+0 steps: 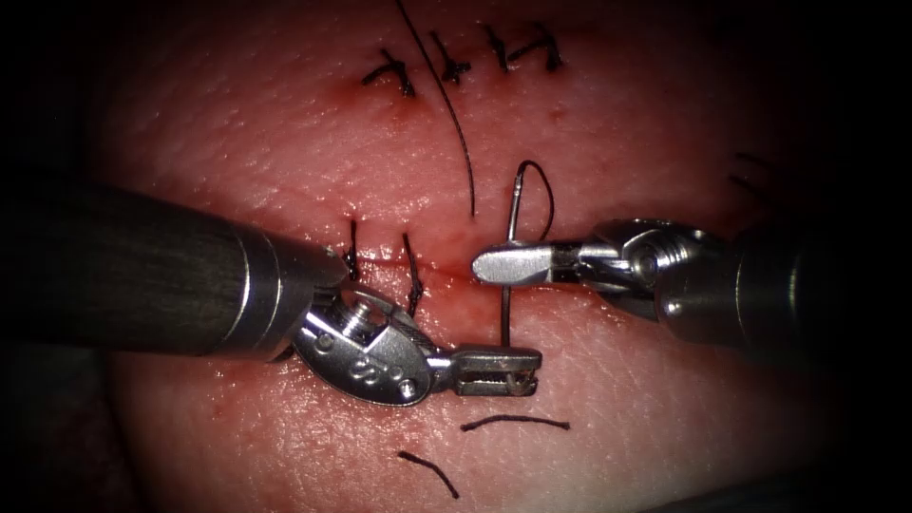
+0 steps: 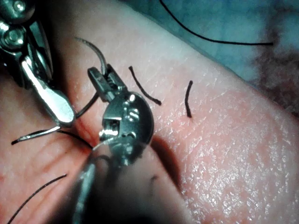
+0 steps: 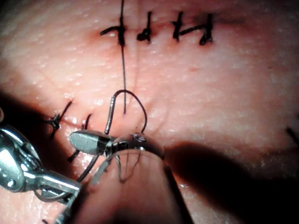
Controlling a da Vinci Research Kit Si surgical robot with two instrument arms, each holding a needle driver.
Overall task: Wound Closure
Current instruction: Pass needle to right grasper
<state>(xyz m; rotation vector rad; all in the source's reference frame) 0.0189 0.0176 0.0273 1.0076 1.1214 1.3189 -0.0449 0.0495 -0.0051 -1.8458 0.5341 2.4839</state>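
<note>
Left tool [image 1: 499, 370]: my fingers clamp the needle [image 1: 507, 294] near one end, below the cut [image 1: 432, 268]. Right tool [image 1: 513, 263]: fingers closed on the needle's mid-curve; whether it enters the tissue [image 1: 665, 408] I cannot tell. Thread [image 1: 446, 95] trails from the swaged end. Two cut ends [image 1: 516, 421] lie nearby.

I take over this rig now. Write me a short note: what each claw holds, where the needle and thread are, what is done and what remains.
Left claw: shut on the needle near one end, below the cut.
Right claw: shut on the needle mid-curve, over the cut.
Needle: above the tissue; whether an end is in it, I cannot tell. Thread loops from its upper end.
Done: two stitches at the cut's left part; loose thread pieces lie below.
Left: the cut under and right of the needle is unstitched.
</note>
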